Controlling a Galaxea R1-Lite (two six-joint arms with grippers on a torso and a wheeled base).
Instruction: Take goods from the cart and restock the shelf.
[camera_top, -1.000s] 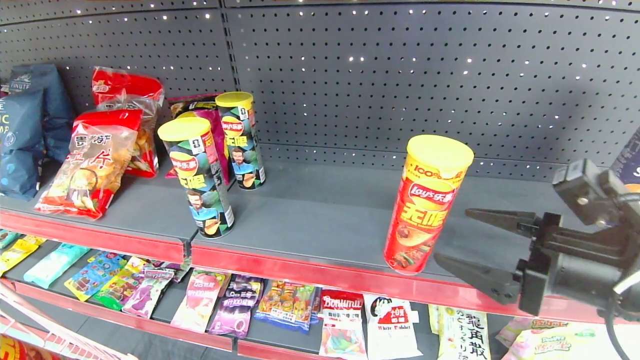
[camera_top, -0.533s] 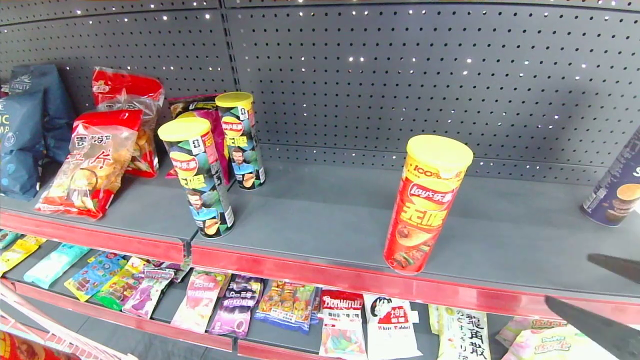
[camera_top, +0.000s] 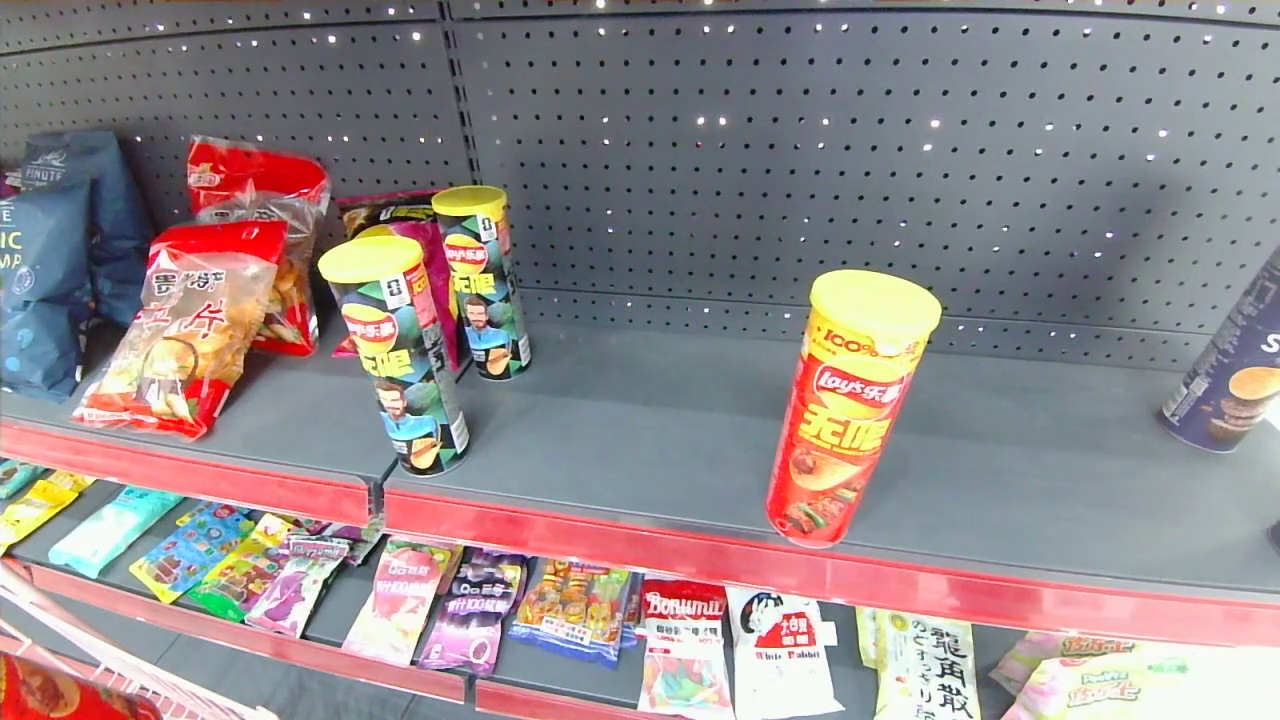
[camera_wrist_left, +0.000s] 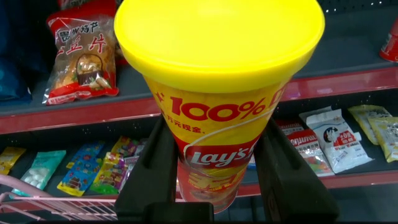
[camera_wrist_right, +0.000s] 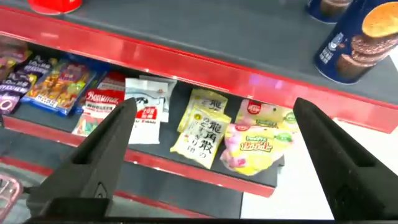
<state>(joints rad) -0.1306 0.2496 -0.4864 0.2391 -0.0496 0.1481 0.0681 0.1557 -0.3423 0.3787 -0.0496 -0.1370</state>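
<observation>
Left wrist view says we're mid-restock: our left hand (camera_wrist_left: 216, 158) is clamped around a yellow-lidded chip can (camera_wrist_left: 217, 74), held out in front of the shelf (camera_wrist_left: 348, 81), not placed yet. A matching red can (camera_top: 850, 410) already stands near the shelf's front edge. Our right hand (camera_wrist_right: 214, 106) is spread wide, empty. Labels are red-and-yellow print; we're skipping the wording.
</observation>
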